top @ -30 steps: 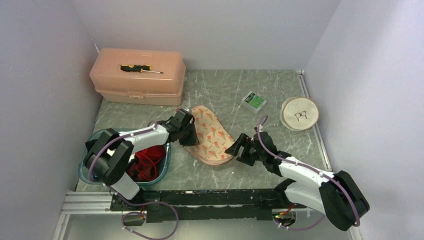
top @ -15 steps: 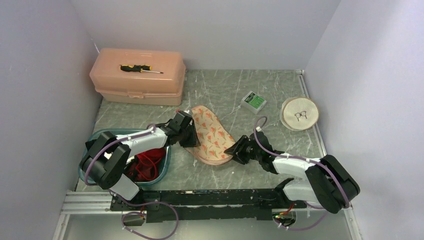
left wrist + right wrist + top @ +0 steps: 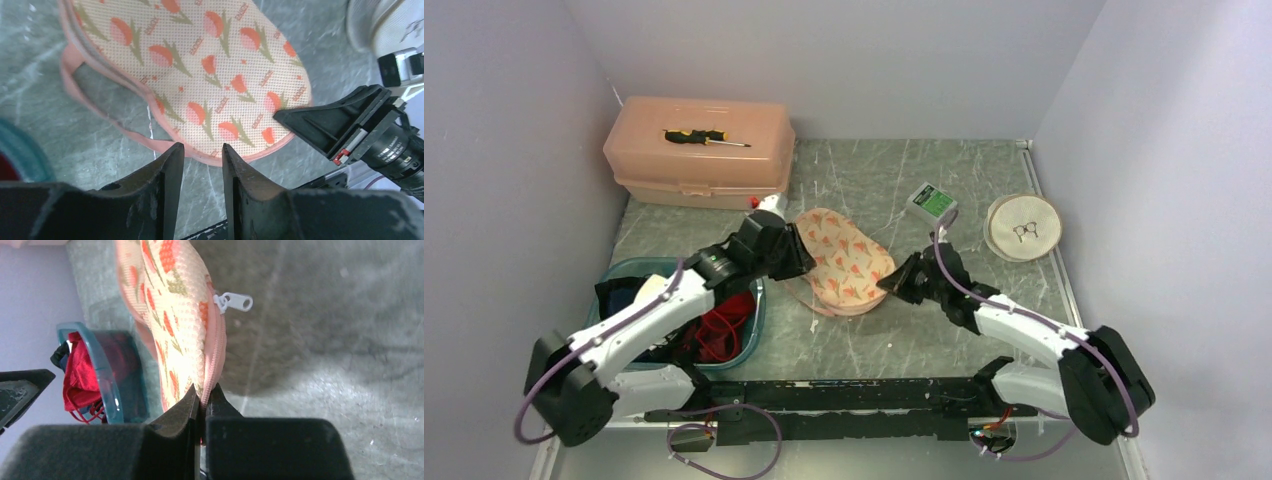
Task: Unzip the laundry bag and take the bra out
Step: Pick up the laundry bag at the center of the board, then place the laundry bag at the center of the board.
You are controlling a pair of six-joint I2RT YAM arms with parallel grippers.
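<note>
My right tool (image 3: 204, 393) is pinching the laundry bag (image 3: 844, 262) by its pink rim. My left tool (image 3: 202, 150) hovers spread over the opposite edge. The red bra (image 3: 724, 322) sits in the tub (image 3: 102, 365) beside the bag.

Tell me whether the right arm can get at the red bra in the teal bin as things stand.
Probably not directly. The right gripper is shut on the laundry bag at its pink edge, and the bag and the left arm lie between it and the bra in the teal bin.
</note>
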